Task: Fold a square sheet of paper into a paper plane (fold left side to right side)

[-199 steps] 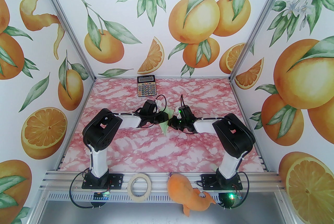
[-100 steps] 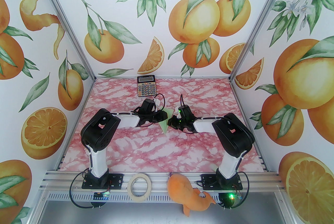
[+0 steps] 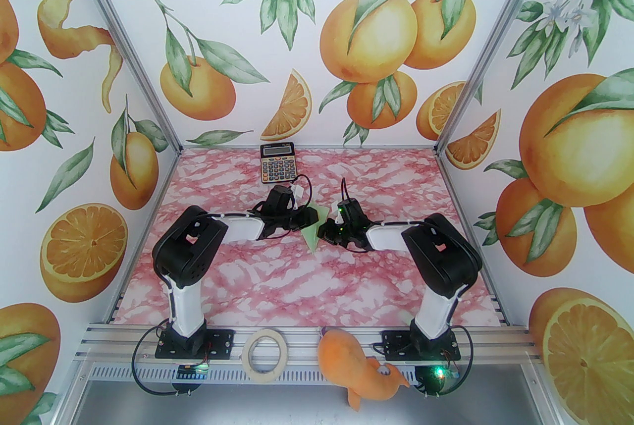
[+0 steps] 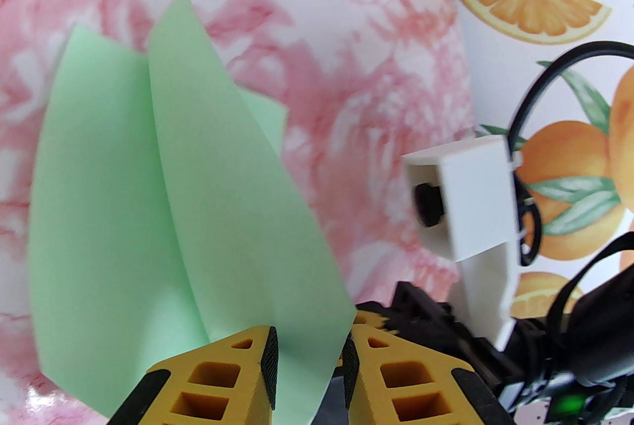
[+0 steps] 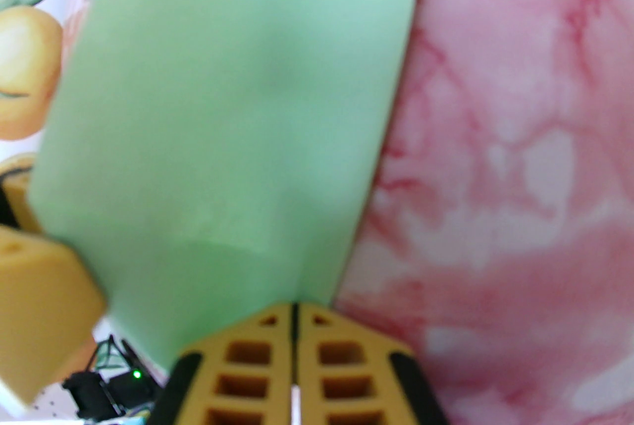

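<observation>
- The pale green folded sheet of paper (image 3: 312, 237) sits at the middle of the pink-and-white marbled table top (image 3: 277, 279), between the two grippers, which meet there from the left and the right.
- From above, the black wrists cover most of the paper. A far corner and a narrow point aimed toward the near edge show between them.
- The left gripper (image 4: 310, 366) has its yellow fingers (image 4: 223, 373) partly apart. A flap of the paper lies across the gap, and I cannot tell whether the pads press on it.
- In the left wrist view the paper shows two long flaps meeting at a crease, with a smaller layer behind them on the right.
- The right gripper (image 5: 294, 314) has its jaws closed tight, pinching the paper's near edge at the fingertips.
- In the right wrist view the paper is blurred and rises up from the fingertips, hiding the table on the left side. A yellow finger of the left gripper pokes in at the lower left.
- I cannot tell whether the paper touches the table.
- The white box-shaped camera housing (image 4: 470, 200) on the right wrist stands just right of the paper in the left wrist view.
- A black-and-orange calculator (image 3: 277, 163) lies at the far edge, well apart from the paper.
- A beige roll of tape (image 3: 249, 356) and an orange plush toy (image 3: 356, 363) rest on the aluminium rail (image 3: 124, 339) at the near edge, between the arm bases.
</observation>
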You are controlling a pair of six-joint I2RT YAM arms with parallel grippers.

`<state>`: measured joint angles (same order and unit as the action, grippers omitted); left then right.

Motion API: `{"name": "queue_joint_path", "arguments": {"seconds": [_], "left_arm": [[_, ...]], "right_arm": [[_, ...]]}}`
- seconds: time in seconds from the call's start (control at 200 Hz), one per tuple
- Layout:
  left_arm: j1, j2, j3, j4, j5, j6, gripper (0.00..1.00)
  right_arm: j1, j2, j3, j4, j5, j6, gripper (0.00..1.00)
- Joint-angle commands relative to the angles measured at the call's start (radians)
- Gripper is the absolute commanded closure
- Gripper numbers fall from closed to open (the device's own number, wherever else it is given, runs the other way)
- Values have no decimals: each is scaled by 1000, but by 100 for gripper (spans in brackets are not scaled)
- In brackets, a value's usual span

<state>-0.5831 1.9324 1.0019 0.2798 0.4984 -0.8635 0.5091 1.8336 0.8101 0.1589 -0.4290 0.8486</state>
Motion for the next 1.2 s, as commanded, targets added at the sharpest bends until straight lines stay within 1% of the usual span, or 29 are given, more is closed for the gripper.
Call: {"name": "queue_joint_path", "arguments": {"seconds": [0.0, 0.425, 0.631, 0.776, 0.866, 0.946, 1.006, 1.066, 1.116, 1.196], "left_arm": [[-2, 19, 3, 32, 18, -6, 71], [-4, 54, 4, -24, 8, 21, 71], [-3, 56, 14, -48, -5, 26, 71], [-3, 57, 18, -51, -5, 27, 71], [-2, 57, 21, -53, -7, 26, 71], [-3, 57, 26, -54, -5, 26, 71], [-3, 57, 27, -54, -4, 27, 71], [-3, 57, 29, -56, -6, 22, 71], [-3, 57, 32, -57, -5, 22, 71], [-3, 60, 38, -65, -5, 21, 71]], "right_arm": [[3, 51, 9, -56, 30, -17, 93], [1, 33, 17, -62, 33, -20, 93], [-9, -12, 9, -52, 34, -18, 91], [-14, -55, -1, -50, 29, -20, 85], [-16, -80, -13, -49, 29, -20, 83], [-17, -97, -26, -49, 25, -20, 79], [-15, -105, -37, -36, 17, -19, 77], [-16, -110, -51, -20, 11, -16, 73], [-16, -109, -65, 7, -1, -9, 66], [-15, -105, -91, 63, -17, 9, 61]]}}
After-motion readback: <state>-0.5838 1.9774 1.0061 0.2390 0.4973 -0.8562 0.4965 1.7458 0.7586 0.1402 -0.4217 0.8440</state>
